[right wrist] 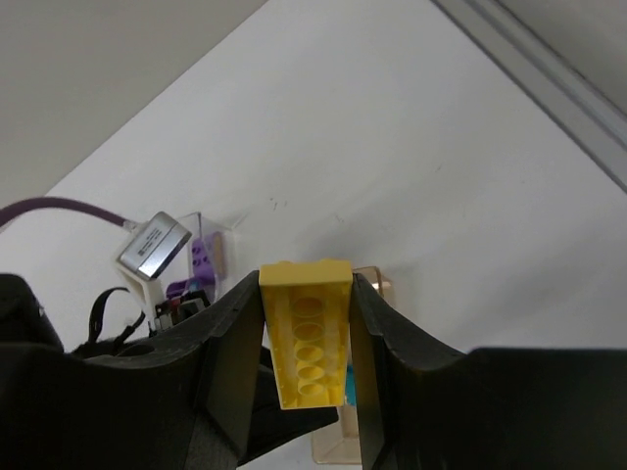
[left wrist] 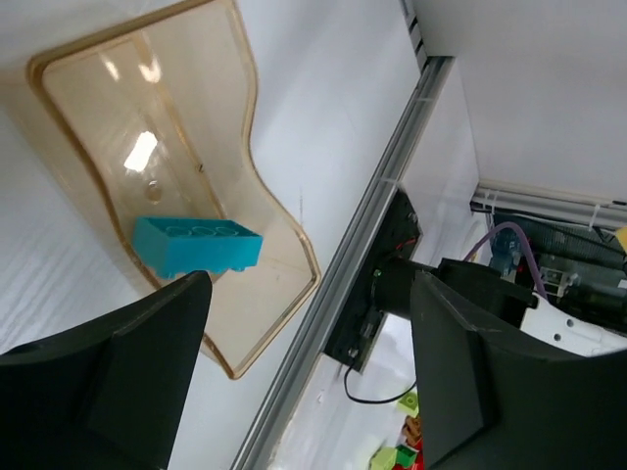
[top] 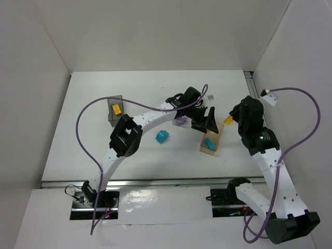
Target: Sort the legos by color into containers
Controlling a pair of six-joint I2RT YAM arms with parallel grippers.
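My left gripper [top: 206, 122] is open and empty, hovering over the amber-tan bin [top: 218, 136]. That bin [left wrist: 240, 127] holds one teal lego [left wrist: 196, 245], which also shows in the top view [top: 209, 142]. My right gripper [top: 231, 118] is shut on a yellow lego [right wrist: 306, 333], held in the air just right of the amber bin [right wrist: 378, 285]. A second teal lego [top: 162, 136] lies on the table. The dark grey bin [top: 112, 118] holds a yellow lego [top: 117, 109]. A purple lego [top: 180, 121] sits in the clear bin [right wrist: 217, 235], which my left arm mostly hides.
The left arm arches across the middle of the table with its purple cable looping over the grey bin. A metal rail [left wrist: 333, 284] runs along the table's near edge. White walls close in the table at the back and both sides.
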